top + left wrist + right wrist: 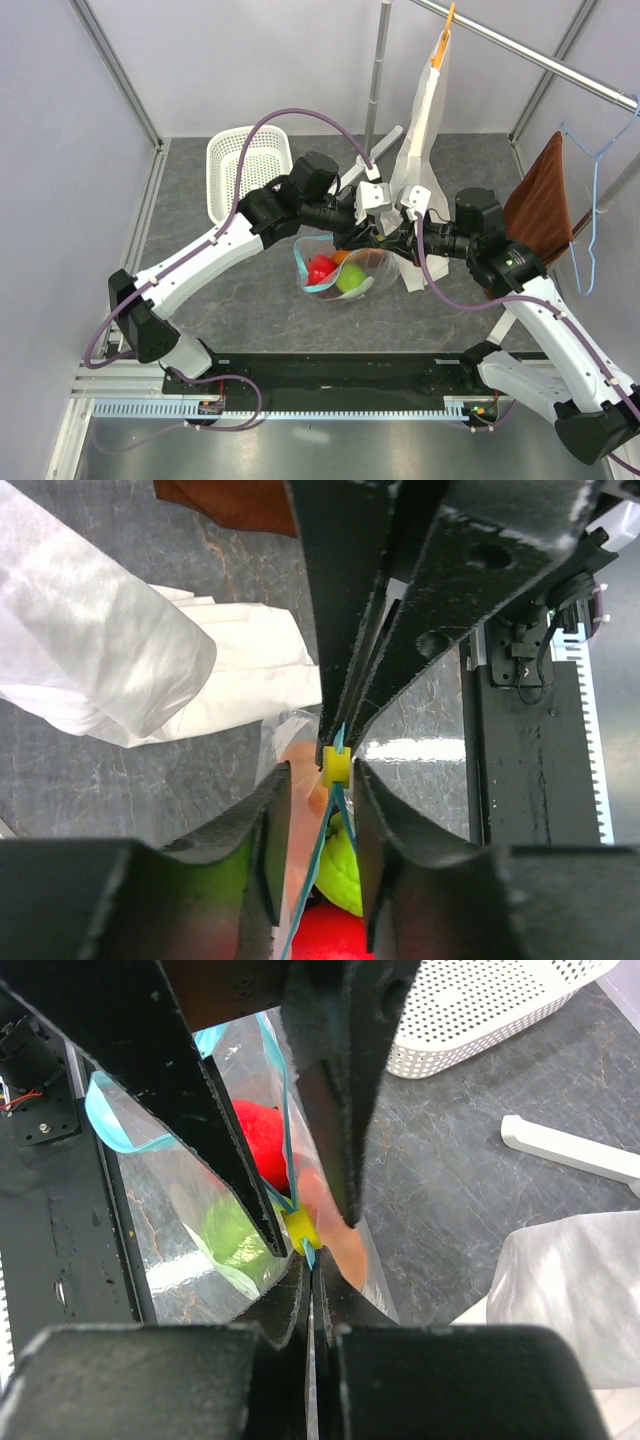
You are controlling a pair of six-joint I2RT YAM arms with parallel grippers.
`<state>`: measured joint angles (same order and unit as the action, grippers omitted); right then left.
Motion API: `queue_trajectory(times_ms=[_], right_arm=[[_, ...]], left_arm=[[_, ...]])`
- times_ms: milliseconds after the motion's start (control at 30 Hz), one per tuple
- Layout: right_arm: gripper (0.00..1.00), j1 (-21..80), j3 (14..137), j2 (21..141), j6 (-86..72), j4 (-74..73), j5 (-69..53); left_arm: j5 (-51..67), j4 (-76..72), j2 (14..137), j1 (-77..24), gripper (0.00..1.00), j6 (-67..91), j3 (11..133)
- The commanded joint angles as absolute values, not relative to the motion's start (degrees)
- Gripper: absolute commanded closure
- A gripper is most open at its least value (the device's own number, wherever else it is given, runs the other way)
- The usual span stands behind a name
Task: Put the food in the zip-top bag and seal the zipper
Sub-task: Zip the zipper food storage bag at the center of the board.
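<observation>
The right hand is pinched shut on the zipper; the left hand stands narrowly parted astride its yellow slider. The zip-top bag, holding red apple and green fruit, is mid-tabletop.

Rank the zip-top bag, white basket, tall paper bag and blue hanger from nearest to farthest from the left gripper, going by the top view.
1. zip-top bag: right at the left gripper, hanging just below its fingertips.
2. tall white paper bag: just behind, slightly to the right.
3. white basket: back left of the table.
4. blue hanger: far right edge.
</observation>
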<state>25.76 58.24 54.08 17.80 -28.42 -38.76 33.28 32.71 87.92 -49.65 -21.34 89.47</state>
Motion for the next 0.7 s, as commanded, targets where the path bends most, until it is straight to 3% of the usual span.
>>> queue_trajectory(times_ms=[0, 400, 600, 667], right_arm=[[1.00, 26.19, 59.59, 52.47, 17.84, -26.72, -39.90], [1.00, 26.19, 59.94, 52.91, 18.10, -26.46, -40.08], [1.00, 26.19, 59.59, 53.00, 18.19, -26.46, -39.99], [1.00, 26.19, 59.50, 52.91, 18.37, -26.46, -39.73]], left_arm=[[34.80, 31.38, 85.78, -49.75, 0.60, -20.66, 90.00], [36.65, 31.73, 87.19, -49.75, 0.61, -19.07, 92.28], [37.70, 31.82, 87.10, -49.66, 0.76, -18.55, 92.64], [37.88, 32.17, 86.84, -49.40, 0.88, -18.63, 92.46]])
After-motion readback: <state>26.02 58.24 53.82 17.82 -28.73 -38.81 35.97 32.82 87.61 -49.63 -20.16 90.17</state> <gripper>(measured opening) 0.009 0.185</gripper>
